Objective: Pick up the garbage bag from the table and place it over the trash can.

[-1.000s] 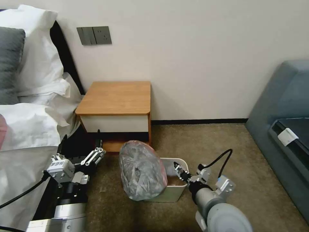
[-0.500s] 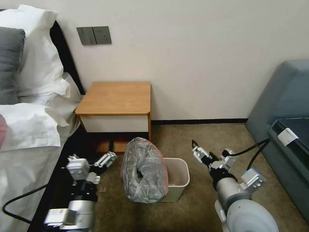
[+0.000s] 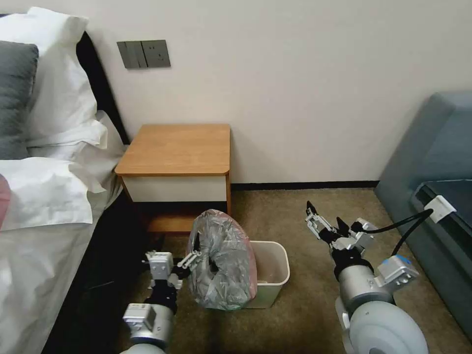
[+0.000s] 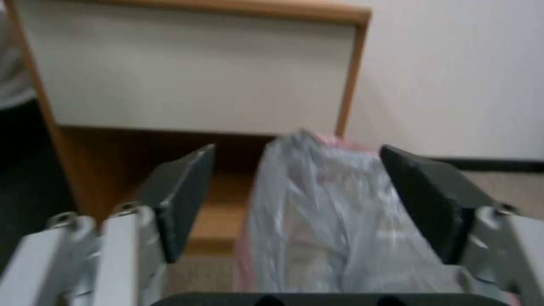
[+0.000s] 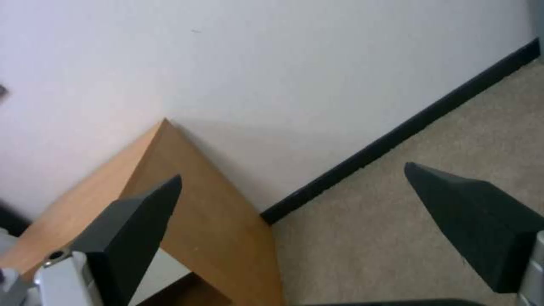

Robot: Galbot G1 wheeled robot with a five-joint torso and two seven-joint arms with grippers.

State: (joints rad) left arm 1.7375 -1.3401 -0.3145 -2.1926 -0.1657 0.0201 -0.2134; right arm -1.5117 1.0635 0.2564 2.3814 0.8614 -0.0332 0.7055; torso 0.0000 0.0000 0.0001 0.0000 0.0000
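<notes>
room: bedroom corner, carpet floor, table [image 3: 177,147] against the wall, bed on the robot's left, grey sofa on its right.
bag [image 3: 221,260]: off the table, bunched upright over the left end of the bin [image 3: 270,270]; covers that part of the rim only, rest of the mouth is open and unlined.
left gripper [image 3: 189,259]: low, just beside the bag's left side; fingers spread, bag plastic sits between the pads [image 4: 181,195] in the wrist view, nothing clamped.
right gripper [image 3: 324,223]: raised over carpet, well right of the bin, fingers apart, holding nothing.
step: judged as re-gripping the bag to spread it over the rim.
how to do it well: pinch only the pinkish-red edge, not the bunched body; thin film slips and tears, so close gently. Pull the edge outward and down past the rim; the light bin may slide, so keep the pull short.
vs earlier: left gripper was farther left and clear of the bag, now at it. Right gripper was at the bin's right rim, now lifted away. Bag sits about the same.
</notes>
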